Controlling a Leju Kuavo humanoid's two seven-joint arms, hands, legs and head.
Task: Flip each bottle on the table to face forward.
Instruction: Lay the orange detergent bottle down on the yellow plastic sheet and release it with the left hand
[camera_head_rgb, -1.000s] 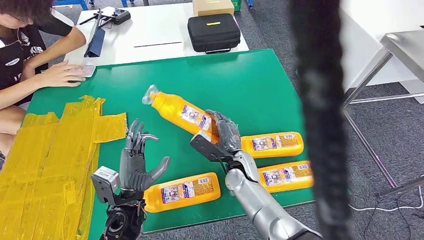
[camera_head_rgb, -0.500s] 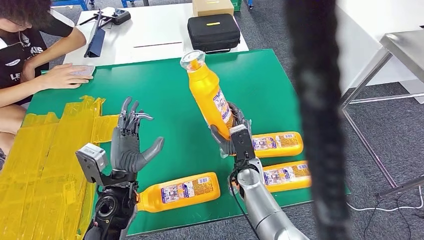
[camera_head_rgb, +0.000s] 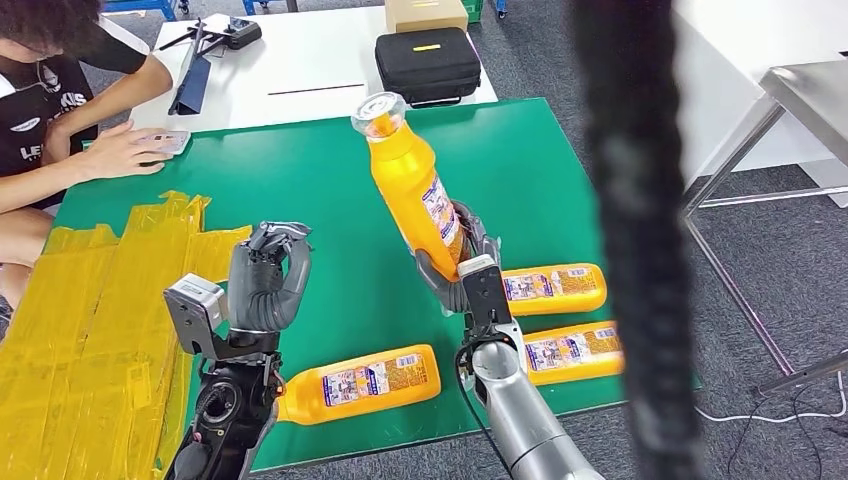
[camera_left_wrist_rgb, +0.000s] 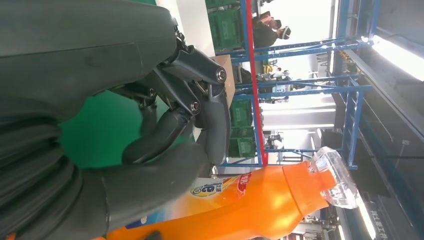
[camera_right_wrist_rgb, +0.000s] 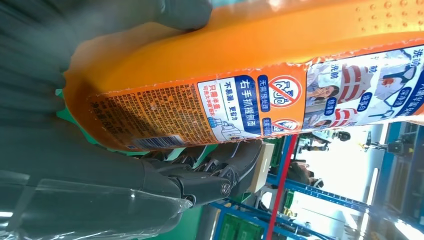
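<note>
The right hand (camera_head_rgb: 458, 262) is clamped around the lower body of an orange bottle (camera_head_rgb: 412, 185), holding it raised above the middle of the green table (camera_head_rgb: 330, 170), nearly upright and leaning toward the far-left, its clear cap (camera_head_rgb: 377, 112) uppermost; the bottle is glossy orange plastic with a blue, white and red printed label on its side, which in the right wrist view (camera_right_wrist_rgb: 260, 107) carries small text and pictograms; the left hand (camera_head_rgb: 268, 280) is lifted over the table's left part, fingers curled in on nothing, well apart from the held bottle. Near the front edge, just beside the left arm, a second orange bottle (camera_head_rgb: 360, 382) lies on its side, label up; two more lying bottles, one (camera_head_rgb: 553, 288) behind the other (camera_head_rgb: 570, 352), rest toward the front-right corner, just right of the right hand. Yellow tape (camera_head_rgb: 100, 320) covers the table's left edge; a person's hand (camera_head_rgb: 125, 150) rests at the far-left corner.
</note>
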